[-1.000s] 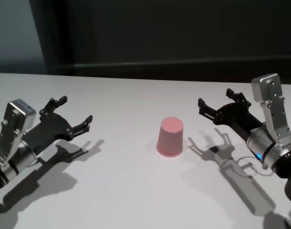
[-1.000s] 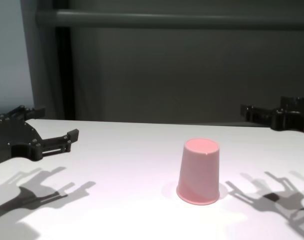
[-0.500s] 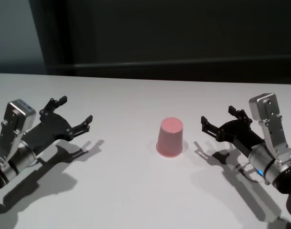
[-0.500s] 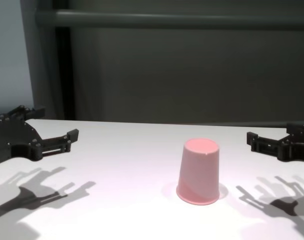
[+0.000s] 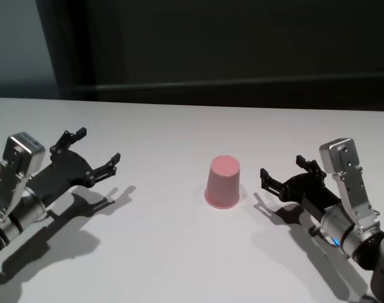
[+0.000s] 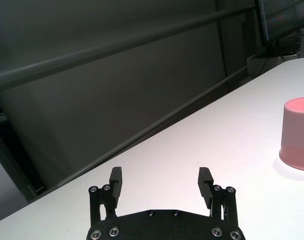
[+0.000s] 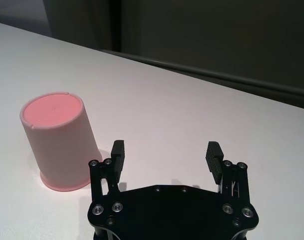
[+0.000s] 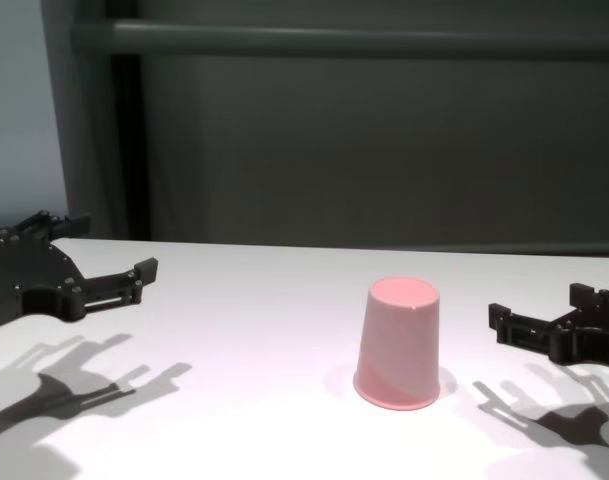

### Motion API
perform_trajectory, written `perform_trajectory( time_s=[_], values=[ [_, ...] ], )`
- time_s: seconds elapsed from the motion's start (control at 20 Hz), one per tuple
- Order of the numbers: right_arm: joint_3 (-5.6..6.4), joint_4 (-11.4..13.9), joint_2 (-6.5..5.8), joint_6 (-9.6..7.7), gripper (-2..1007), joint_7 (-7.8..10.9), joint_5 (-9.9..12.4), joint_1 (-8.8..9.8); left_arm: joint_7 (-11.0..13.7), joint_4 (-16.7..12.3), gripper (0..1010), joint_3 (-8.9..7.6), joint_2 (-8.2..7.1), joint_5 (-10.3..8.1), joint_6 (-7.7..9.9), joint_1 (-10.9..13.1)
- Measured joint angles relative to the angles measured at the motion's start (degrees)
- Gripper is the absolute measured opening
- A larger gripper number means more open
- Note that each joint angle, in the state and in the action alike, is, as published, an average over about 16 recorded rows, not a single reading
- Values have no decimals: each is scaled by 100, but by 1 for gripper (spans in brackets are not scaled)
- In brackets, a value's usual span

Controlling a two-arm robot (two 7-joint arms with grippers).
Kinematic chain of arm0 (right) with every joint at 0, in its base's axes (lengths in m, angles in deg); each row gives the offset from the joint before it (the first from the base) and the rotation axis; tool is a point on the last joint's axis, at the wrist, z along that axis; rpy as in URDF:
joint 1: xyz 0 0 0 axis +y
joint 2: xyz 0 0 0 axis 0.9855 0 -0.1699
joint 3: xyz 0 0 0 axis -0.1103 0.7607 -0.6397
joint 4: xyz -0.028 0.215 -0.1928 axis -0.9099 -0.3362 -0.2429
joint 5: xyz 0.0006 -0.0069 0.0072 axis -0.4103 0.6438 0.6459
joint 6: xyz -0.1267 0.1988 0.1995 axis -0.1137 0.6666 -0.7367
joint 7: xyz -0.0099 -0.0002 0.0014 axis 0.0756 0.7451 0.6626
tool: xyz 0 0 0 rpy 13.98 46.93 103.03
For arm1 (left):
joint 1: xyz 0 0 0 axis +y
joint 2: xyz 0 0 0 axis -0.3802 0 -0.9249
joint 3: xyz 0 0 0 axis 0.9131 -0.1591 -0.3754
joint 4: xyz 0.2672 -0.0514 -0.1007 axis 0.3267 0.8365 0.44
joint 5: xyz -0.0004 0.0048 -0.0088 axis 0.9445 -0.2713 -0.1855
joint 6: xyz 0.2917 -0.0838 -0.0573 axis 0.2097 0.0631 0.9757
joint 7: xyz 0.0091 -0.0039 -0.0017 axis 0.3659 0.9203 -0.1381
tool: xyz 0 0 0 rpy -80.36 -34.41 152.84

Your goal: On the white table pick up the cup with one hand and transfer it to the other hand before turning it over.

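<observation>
The salmon-pink cup [image 5: 223, 182] stands upside down, rim down, near the middle of the white table [image 5: 179, 252]. It also shows in the chest view [image 8: 399, 340] and in both wrist views [image 6: 297, 132] [image 7: 59, 147]. My right gripper [image 5: 283, 169] is open and empty, low over the table just right of the cup and pointing past it without touching; the chest view [image 8: 536, 305] and its wrist view [image 7: 166, 149] show it too. My left gripper [image 5: 98, 145] is open and empty at the far left, well away from the cup [image 8: 112, 245] [image 6: 160, 176].
A dark wall with a horizontal rail [image 8: 334, 40] runs behind the table's far edge [image 5: 198, 104]. The grippers cast shadows [image 8: 74, 380] on the white tabletop around the cup.
My right gripper has come down toward the table and drawn nearer to the cup's right side. The left gripper and the cup have not moved.
</observation>
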State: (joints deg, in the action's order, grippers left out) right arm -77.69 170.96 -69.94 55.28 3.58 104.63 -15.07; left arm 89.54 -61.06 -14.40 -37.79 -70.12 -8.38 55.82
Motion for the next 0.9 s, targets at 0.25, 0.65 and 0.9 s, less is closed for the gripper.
perform_trajectory(
  time_s=[0.25,0.65,0.9],
  values=[
    [7,3,35,-20,1001,-13,-22,33,0,0,1002,0,0,0,0,0],
    [6,11,34,-28,1001,-14,-17,22,0,0,1001,0,0,0,0,0],
    [4,13,30,-29,1001,-13,-10,15,0,0,1001,0,0,0,0,0]
  ],
)
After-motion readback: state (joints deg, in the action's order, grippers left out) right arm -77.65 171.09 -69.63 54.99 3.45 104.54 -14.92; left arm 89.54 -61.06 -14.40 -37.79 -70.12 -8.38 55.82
